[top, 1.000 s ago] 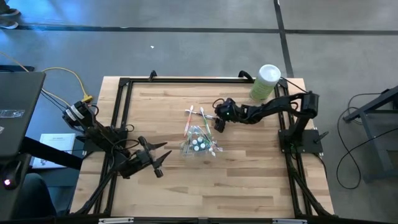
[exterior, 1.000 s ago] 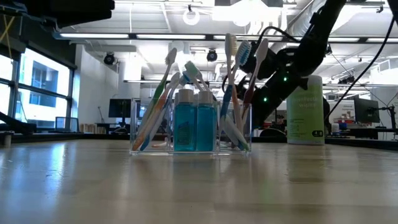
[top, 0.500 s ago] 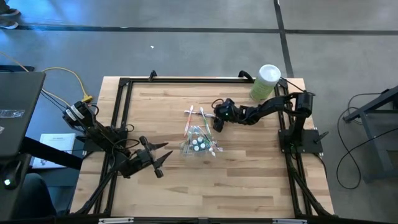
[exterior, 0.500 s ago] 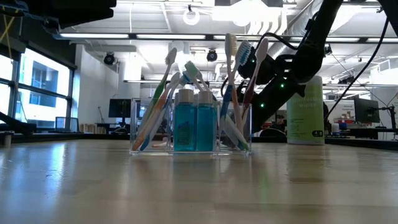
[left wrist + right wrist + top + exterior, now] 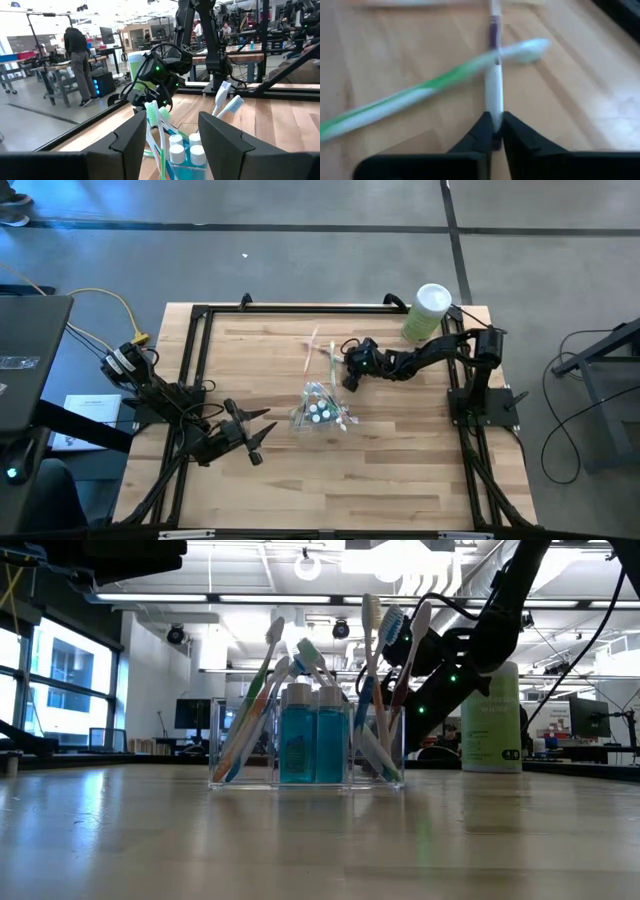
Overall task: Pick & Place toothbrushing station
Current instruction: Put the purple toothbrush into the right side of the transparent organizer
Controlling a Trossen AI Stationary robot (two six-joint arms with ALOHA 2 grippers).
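Here we see the clear cup (image 5: pixel 318 409) standing near the middle of the desk (image 5: pixel 400 470), upright, with blue white-capped tubes (image 5: pixel 314 743) inside and several toothbrushes (image 5: pixel 378 670) leaning out of it. Farther back on the desk, loose toothbrushes lie flat. The right claw (image 5: pixel 349 376) reaches low over that place, just behind the cup. In the right wrist view its two fingers (image 5: pixel 482 131) are almost closed and pinch the end of a white toothbrush with a purple band (image 5: pixel 493 75). A green and white toothbrush (image 5: pixel 415 97) lies across this one on the wood. The tall pale-green canister (image 5: pixel 427 312) stands at the back right corner of the desk, well apart from the cup. The left claw (image 5: pixel 255 437) waits raised at the front left of the desk, pointing to the cup, and its fingers (image 5: pixel 137 137) stand wide apart with nothing between them.
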